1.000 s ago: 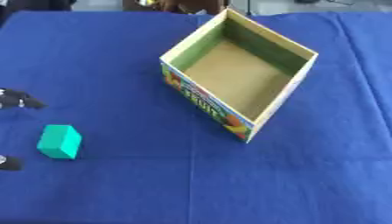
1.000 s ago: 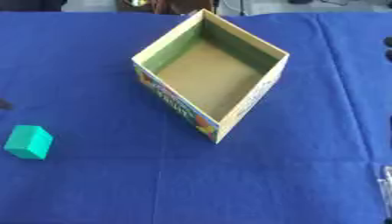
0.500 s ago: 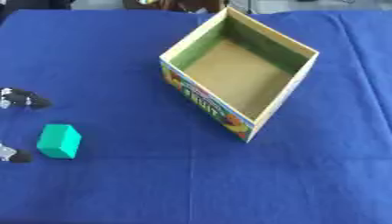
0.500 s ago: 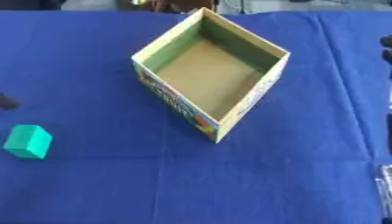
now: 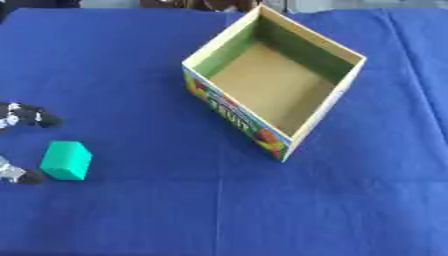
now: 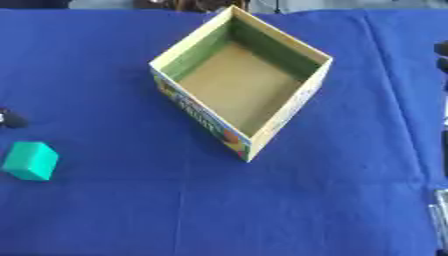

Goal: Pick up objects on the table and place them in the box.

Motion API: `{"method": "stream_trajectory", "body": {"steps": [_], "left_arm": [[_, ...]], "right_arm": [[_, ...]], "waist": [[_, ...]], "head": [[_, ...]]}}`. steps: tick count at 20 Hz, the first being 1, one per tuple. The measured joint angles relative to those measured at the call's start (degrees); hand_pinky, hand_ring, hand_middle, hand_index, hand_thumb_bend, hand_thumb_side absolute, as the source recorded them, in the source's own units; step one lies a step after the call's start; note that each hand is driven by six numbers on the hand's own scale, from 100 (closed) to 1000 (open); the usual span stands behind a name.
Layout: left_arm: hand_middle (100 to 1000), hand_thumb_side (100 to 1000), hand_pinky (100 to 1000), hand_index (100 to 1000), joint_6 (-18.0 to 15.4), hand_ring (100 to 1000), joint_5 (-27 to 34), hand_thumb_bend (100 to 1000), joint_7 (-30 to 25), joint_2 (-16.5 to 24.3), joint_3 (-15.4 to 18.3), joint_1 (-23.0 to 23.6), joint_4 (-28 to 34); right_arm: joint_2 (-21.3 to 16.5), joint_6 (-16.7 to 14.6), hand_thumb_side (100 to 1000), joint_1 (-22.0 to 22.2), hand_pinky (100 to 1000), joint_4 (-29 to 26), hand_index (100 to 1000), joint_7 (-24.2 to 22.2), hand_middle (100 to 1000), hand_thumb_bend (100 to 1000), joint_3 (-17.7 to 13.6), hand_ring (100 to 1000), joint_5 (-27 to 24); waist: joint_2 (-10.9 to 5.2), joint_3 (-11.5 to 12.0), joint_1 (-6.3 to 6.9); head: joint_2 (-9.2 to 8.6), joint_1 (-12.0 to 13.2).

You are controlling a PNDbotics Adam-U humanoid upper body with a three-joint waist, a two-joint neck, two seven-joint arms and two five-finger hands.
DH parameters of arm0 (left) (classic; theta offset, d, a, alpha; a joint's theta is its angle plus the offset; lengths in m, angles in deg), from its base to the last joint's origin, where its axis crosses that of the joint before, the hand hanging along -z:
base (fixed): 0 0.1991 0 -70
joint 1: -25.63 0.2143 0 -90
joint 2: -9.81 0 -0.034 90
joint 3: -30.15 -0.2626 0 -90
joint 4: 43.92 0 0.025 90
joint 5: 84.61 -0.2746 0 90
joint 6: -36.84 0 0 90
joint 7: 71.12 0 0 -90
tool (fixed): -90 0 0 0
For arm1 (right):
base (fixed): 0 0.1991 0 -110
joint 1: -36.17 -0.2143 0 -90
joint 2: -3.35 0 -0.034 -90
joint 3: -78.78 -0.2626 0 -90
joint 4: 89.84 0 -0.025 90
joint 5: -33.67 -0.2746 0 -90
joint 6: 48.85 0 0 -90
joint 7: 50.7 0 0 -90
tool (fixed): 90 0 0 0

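Note:
A teal block (image 5: 66,160) lies on the blue cloth at the left. My left hand (image 5: 23,116) comes in at the left edge and stands open. Its dark fingertips (image 5: 42,120) show just above the block and its thumb tip (image 5: 21,175) just left of the block's lower end; neither touches it. The open cardboard box (image 5: 325,113), with colourful print on its near side, stands turned like a diamond at the centre, and its brown floor is bare. Only dark fingertips and a thin silvery sliver of my right hand (image 6: 437,220) show at the right edge.
A blue cloth (image 5: 219,210) covers the whole table. Dark shapes sit past the far edge of the table.
The left hand has crept a little to the right, bringing its fingertips and thumb closer to the teal block. Block and box have not moved.

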Motion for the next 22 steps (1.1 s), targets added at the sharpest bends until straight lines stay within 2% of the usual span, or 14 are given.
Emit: {"method": "stream_trajectory", "body": {"steps": [8,11,17,22], "left_arm": [[839,793,826,975,1.0,840,-4.4,734,0.0,-0.2,-0.3,-0.2,1.3],[868,767,842,984,1.7,860,-6.1,711,-0.2,-0.2,-0.3,-0.6,1.9],[823,737,821,952,3.4,836,-9.9,643,-1.9,-0.2,-0.4,-1.4,2.1],[767,726,789,921,4.7,790,-12.0,614,-0.7,-0.7,-1.3,-2.1,2.1]], "right_arm": [[0.1,0.3,812,0.0,878,0.0,830,-0.1,732,100,0.0,893,0.1],[0.1,0.3,812,0.0,878,0.0,830,-0.2,732,100,0.0,893,0.1],[0.2,0.3,813,0.0,879,0.0,828,-0.2,731,100,0.0,894,0.1],[0.5,0.4,813,-0.5,879,0.0,827,-0.3,730,100,0.2,894,0.1]], "waist": [[0.17,0.1,-0.01],[0.20,0.2,-0.01],[0.28,0.2,-0.01],[0.34,0.0,-0.04]], "head": [[-0.74,-1.3],[-0.74,-1.4],[-0.68,-1.4],[-0.67,-1.4]]}}
